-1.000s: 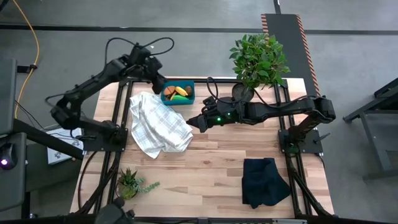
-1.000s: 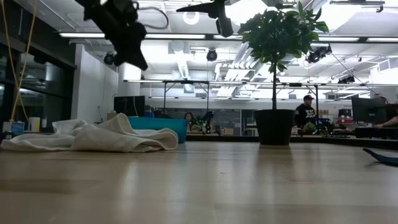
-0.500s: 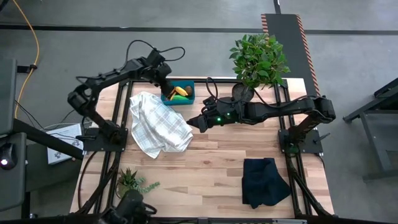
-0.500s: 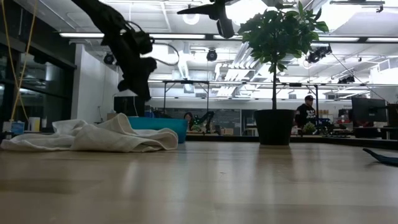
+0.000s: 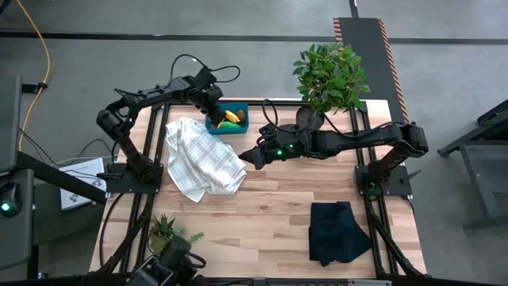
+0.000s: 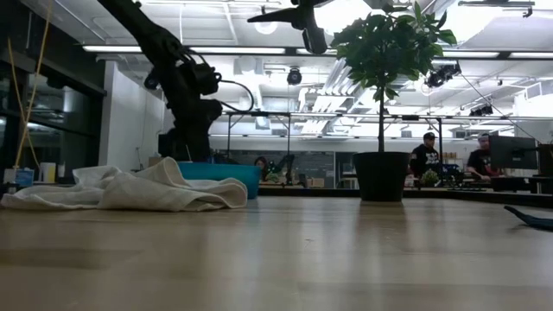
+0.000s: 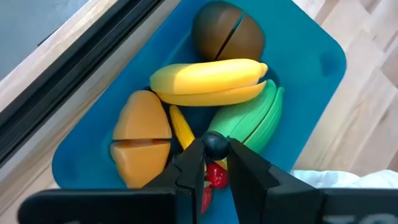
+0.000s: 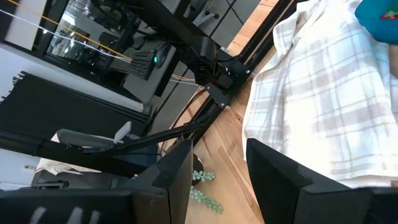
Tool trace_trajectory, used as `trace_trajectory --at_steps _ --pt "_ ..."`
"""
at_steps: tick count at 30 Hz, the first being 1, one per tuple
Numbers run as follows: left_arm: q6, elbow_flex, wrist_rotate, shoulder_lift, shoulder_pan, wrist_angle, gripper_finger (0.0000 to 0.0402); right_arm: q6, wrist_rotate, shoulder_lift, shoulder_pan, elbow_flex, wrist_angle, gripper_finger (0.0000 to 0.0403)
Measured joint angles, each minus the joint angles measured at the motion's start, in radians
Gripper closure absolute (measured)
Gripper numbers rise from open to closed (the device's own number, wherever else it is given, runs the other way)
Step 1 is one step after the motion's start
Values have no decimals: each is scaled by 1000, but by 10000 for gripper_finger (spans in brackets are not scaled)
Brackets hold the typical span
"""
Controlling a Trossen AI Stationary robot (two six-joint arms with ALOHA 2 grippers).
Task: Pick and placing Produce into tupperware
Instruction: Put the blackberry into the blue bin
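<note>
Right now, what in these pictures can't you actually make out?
- Red piece in the tupperware: left wrist view, mostly hidden behind the left gripper, which pinches a dark berry.
- Tupperware contents: low view, hidden by its own wall and the white checked cloth.
- Black cloth: low view, cut off by the picture's edge.
- Right gripper: open and empty; the table under it lies outside the right wrist view.

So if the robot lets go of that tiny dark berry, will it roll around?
Probably a little. The berry looks round and smooth, pinched between the left gripper fingers, so it could roll. But it hangs right over the tupperware, already crowded with the banana and other produce, so it would likely settle in a gap. It looks light.
</note>
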Motion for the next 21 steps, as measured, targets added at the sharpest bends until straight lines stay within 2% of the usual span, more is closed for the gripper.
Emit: trace_trajectory --at_steps 17,21 --pt "-36 0 0 55 0 21 348 -4 0 0 0 0 -23 260" --pt "-36 0 15 55 0 14 334 -7 0 0 0 0 -24 260"
